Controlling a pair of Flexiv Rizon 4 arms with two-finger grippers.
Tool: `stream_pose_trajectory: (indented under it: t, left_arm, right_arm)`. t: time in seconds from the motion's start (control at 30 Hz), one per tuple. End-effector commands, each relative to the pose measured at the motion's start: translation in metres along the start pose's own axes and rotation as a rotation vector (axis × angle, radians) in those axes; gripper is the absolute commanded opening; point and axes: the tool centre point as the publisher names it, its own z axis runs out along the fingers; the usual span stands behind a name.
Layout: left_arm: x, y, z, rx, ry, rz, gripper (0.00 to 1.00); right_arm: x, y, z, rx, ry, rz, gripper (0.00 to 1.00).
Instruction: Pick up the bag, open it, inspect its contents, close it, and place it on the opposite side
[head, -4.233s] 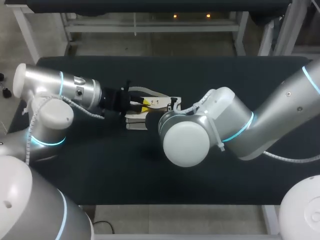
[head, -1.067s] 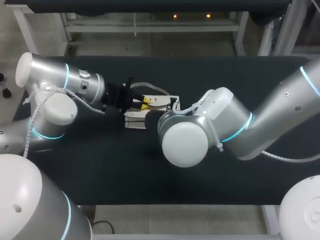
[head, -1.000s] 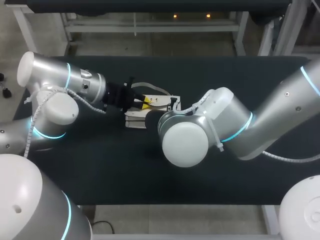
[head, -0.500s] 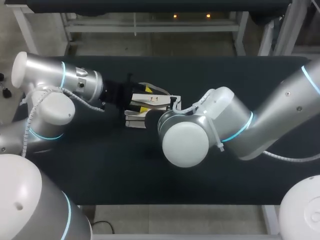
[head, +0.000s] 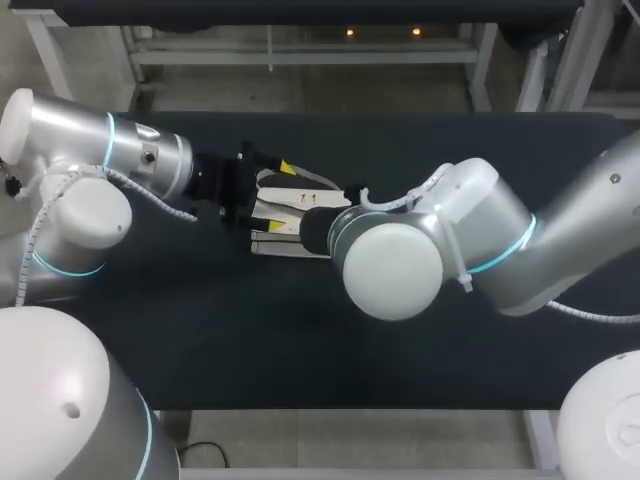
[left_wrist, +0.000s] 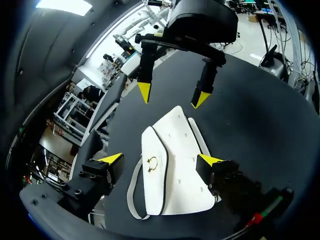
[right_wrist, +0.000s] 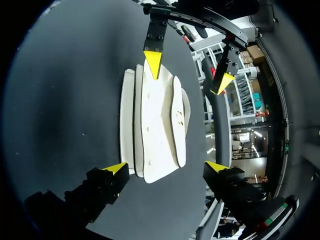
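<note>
Bag (head: 285, 222): lies flat on the counter (head: 450, 150), left of its middle and nearer the far edge than the near one; white, flap down, gold clasp (left_wrist: 151, 163) facing up, strap (left_wrist: 132, 195) looped alongside.
Left claw (left_wrist: 161, 160): stands spread wide over one end of the bag, gripping nothing.
Right claw (right_wrist: 166, 166): stands spread at the opposite end, likewise empty.
Handling: probably light; semi-stiff panels, smooth and likely slippery skin, pliant flap and strap.
Hold: best across the narrow body edges for lifting; flap edge beside the clasp for opening.
</note>
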Motion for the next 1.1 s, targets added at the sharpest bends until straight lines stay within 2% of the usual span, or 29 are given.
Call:
stream_pose_trajectory:
  t: [0.03,0.17,0.3,0.37,0.57,0.63,1.1]
  left_arm:
    - [-0.002,-0.007,-0.012,-0.081,0.105,-0.088,1.00]
    - [0.004,-0.009,-0.019,-0.147,0.181,-0.153,1.00]
    - [0.011,-0.011,-0.026,-0.201,0.209,-0.201,1.00]
    - [0.013,-0.011,-0.027,-0.196,0.232,-0.228,1.00]
    - [0.018,-0.007,-0.031,-0.255,0.268,-0.292,1.00]
    - [0.021,-0.005,-0.037,-0.327,0.313,-0.282,1.00]
    - [0.021,-0.005,-0.037,-0.327,0.313,-0.282,1.00]
  right_arm:
    - [-0.019,-0.011,-0.013,-0.035,0.131,-0.012,1.00]
    - [-0.029,-0.016,-0.015,-0.023,0.193,-0.024,1.00]
    - [-0.038,-0.018,-0.019,-0.002,0.243,-0.039,1.00]
    - [-0.040,-0.018,-0.019,0.015,0.266,-0.049,1.00]
    - [-0.043,-0.016,-0.013,0.046,0.345,-0.071,1.00]
    - [-0.045,-0.020,-0.011,0.056,0.367,-0.072,1.00]
    - [-0.045,-0.020,-0.011,0.056,0.367,-0.072,1.00]
